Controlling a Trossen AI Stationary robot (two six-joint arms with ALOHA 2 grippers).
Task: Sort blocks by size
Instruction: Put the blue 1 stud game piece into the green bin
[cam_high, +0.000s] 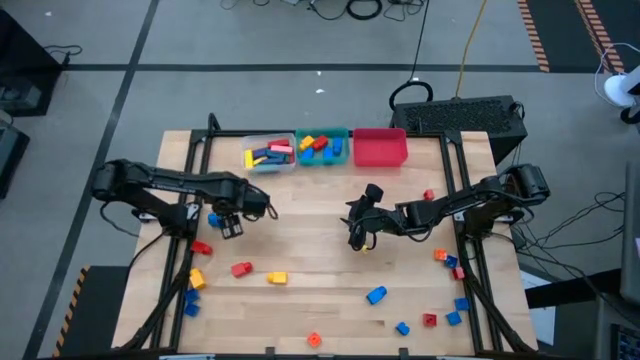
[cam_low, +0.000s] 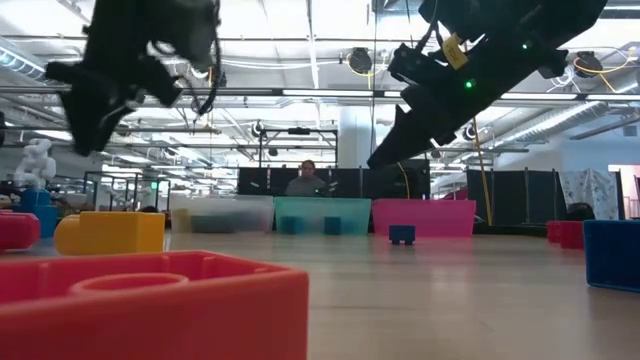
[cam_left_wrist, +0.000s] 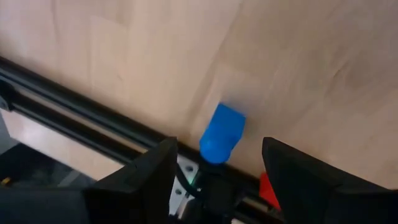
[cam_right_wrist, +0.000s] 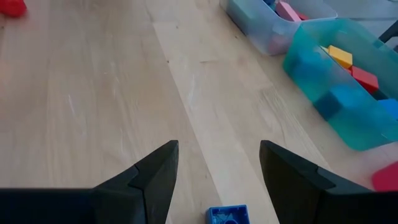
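Lying scattered across the wooden bench (cam_high: 320, 230), the loose blocks sit well apart from the three bins along its far edge. Taking the teal bin (cam_high: 322, 160) as the landmark: a clear bin (cam_high: 268, 165) touches its left side and holds long red, yellow, blue and pink bars, the teal bin itself holds medium bricks in blue, red and yellow, and a red bin (cam_high: 380, 150) stands just beside its right side.

A small blue block (cam_left_wrist: 221, 132) lies on the bench well to the near left of the teal bin, directly between the spread fingers of the left hand (cam_high: 232, 226), which hangs over it with its jaws wide and nothing held. A red block (cam_high: 200, 247), another red block (cam_high: 241, 268) and a yellow brick (cam_high: 277, 278) lie nearer the front edge from there.

A tiny blue cube (cam_right_wrist: 227, 216) sits just ahead of the right hand (cam_high: 358, 238), which is well above the bench, in front of the teal bin, wide and empty.

More blue, red and orange blocks lie toward the front right corner.
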